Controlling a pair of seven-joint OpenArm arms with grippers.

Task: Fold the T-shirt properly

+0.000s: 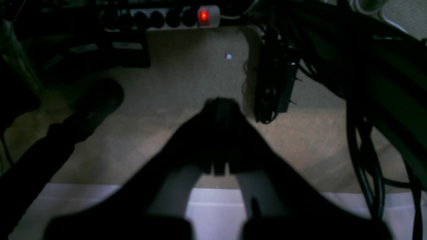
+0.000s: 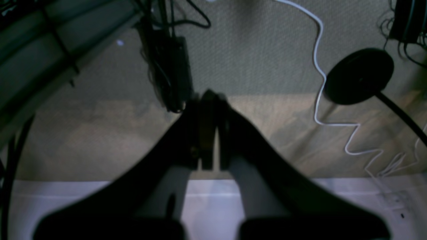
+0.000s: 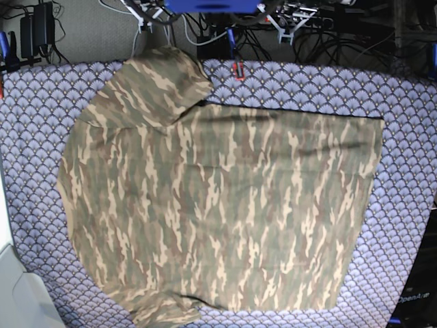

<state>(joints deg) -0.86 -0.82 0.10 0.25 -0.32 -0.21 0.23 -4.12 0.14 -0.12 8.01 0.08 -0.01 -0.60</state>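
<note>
**Camouflage T-shirt lying unfolded, both arms parked off the table**

The camouflage T-shirt (image 3: 218,205) is lying spread flat across the middle of the purple scale-patterned tablecloth (image 3: 410,123), its collar end reaching toward the cloth's left edge and its hem toward the right edge; one sleeve (image 3: 160,85) is pointing to the far edge, the other (image 3: 164,311) is reaching the near edge. No fold is showing yet, so by my reading the whole job is still waiting to be done. The left gripper (image 1: 220,110) and the right gripper (image 2: 208,100) are both hanging over the carpeted floor (image 1: 186,76) beyond the table edge, jaws pressed together and holding nothing, near a power strip (image 1: 166,16) and a white cable (image 2: 320,83).
</note>
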